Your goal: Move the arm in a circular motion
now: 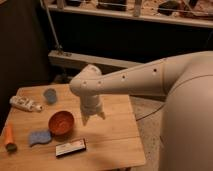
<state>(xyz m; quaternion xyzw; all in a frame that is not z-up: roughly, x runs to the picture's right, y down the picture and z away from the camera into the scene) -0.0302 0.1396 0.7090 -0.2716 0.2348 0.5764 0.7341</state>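
The arm (pixel 150 77) is large, smooth and off-white, with small dark holes along its tube. It reaches from the right of the camera view to a rounded elbow joint (pixel 86 85) over the wooden table (pixel 117 135). From the elbow a short segment points down to the pronged gripper (pixel 91 118), which hangs well above the table's middle, right of a red bowl (pixel 61 122). The gripper holds nothing that I can see.
On the table: a white tube (pixel 25 104) and a blue-grey cup (pixel 50 95) at the left, an orange item (pixel 9 137) at the left edge, a blue sponge (pixel 39 137), a flat white-topped box with dark edges near the front. A metal rail (pixel 100 61) stands behind.
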